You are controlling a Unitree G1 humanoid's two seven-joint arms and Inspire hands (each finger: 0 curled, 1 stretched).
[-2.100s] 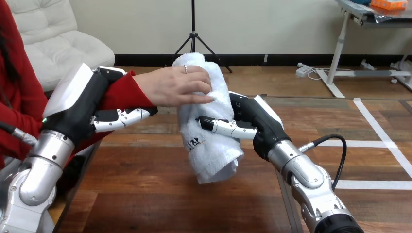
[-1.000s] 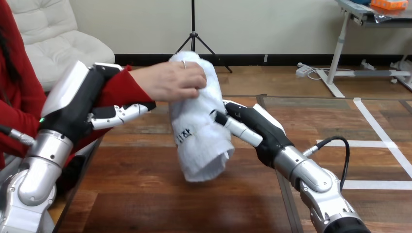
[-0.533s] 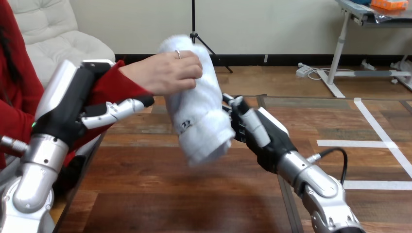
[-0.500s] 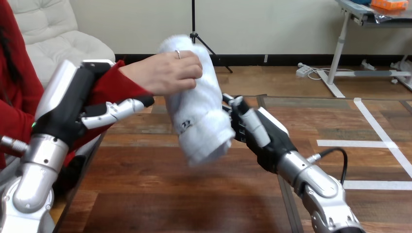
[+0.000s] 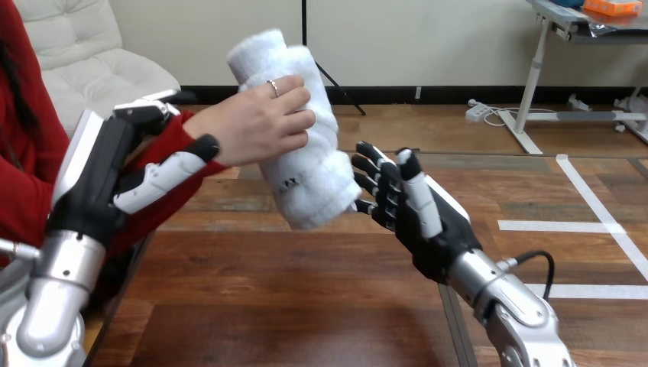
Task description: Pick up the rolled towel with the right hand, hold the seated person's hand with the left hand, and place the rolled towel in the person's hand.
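The person's hand (image 5: 252, 126) grips the white rolled towel (image 5: 321, 180) and holds it tilted above the table, its upper end high at the left. My right hand (image 5: 428, 229) stands just right of the towel's lower end, open, with fingers (image 5: 413, 187) spread and straight; its fingertips are close to the towel, and I cannot tell if they touch. My left hand (image 5: 95, 180) is at the person's red-sleeved wrist (image 5: 187, 141), thumb in front of it and fingers over the sleeve.
The brown wooden table (image 5: 267, 306) lies below both hands. Its right edge (image 5: 451, 321) runs under my right forearm, with another wooden table top beyond it.
My right hand let go of the towel and spread its fingers. The person lifted the towel up and to the left. My left hand stayed at the wrist and rose slightly with it.
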